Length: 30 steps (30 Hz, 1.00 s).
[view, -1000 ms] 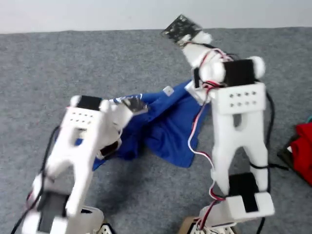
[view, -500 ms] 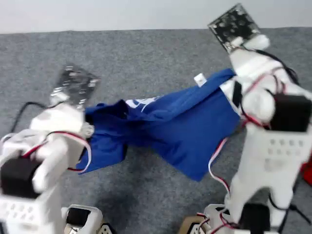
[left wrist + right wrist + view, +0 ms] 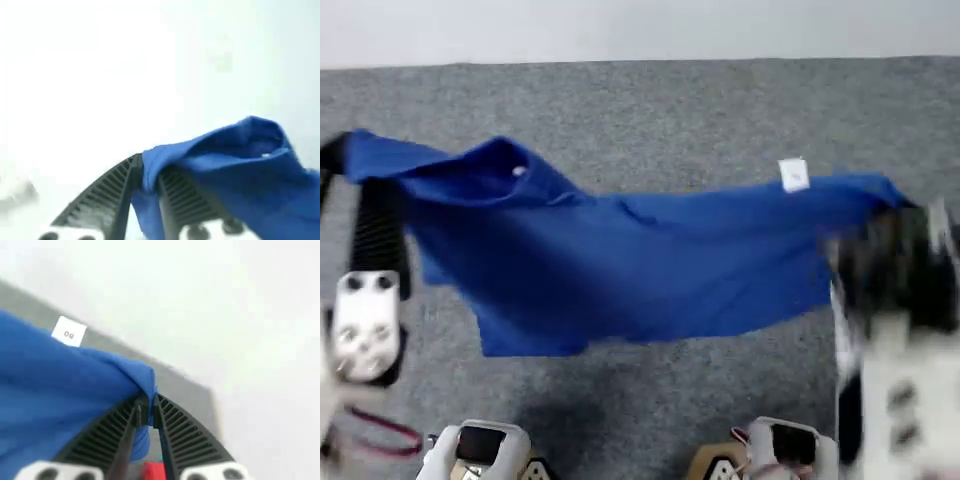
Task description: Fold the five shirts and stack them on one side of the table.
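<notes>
Blue fabric shirt [image 3: 640, 260] hangs stretched between left gripper [image 3: 149, 169] and right gripper [image 3: 147, 402] — both clamped on it — folding not yet begun.

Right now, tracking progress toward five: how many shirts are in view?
1: the blue shirt, stretched between the left gripper and the right gripper. A red patch in the right wrist view may be another.
</notes>
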Motion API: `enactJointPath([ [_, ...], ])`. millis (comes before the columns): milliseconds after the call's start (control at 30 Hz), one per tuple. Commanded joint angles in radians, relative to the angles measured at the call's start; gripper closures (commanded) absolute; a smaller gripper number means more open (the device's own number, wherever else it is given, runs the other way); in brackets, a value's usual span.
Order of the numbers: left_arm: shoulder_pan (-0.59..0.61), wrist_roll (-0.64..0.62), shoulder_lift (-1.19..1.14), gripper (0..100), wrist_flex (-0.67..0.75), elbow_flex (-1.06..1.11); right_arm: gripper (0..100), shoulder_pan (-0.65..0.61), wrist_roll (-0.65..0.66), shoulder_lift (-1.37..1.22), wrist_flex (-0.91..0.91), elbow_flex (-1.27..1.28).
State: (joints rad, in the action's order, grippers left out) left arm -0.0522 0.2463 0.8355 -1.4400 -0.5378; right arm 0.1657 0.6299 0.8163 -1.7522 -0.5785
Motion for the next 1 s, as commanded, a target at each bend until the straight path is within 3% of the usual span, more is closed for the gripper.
enactJointPath([
  [0, 0.006, 0.109, -0.003, 100, 0.063, -0.104, 98.7, 0.067, 0.051, 0.081, -0.030, -0.046],
  [367, 0.043, 0.279, -0.003, 100, 0.005, -0.387, 98.7, 0.231, 0.135, 0.306, -0.027, -0.046],
  [533, 0.155, 0.282, -0.003, 100, -0.061, -0.467, 98.7, 0.237, 0.166, 0.363, -0.027, -0.046],
  [967, 0.166, 0.282, -0.014, 100, -0.209, -0.476, 98.7, 0.239, 0.170, 0.344, -0.027, 0.026],
])
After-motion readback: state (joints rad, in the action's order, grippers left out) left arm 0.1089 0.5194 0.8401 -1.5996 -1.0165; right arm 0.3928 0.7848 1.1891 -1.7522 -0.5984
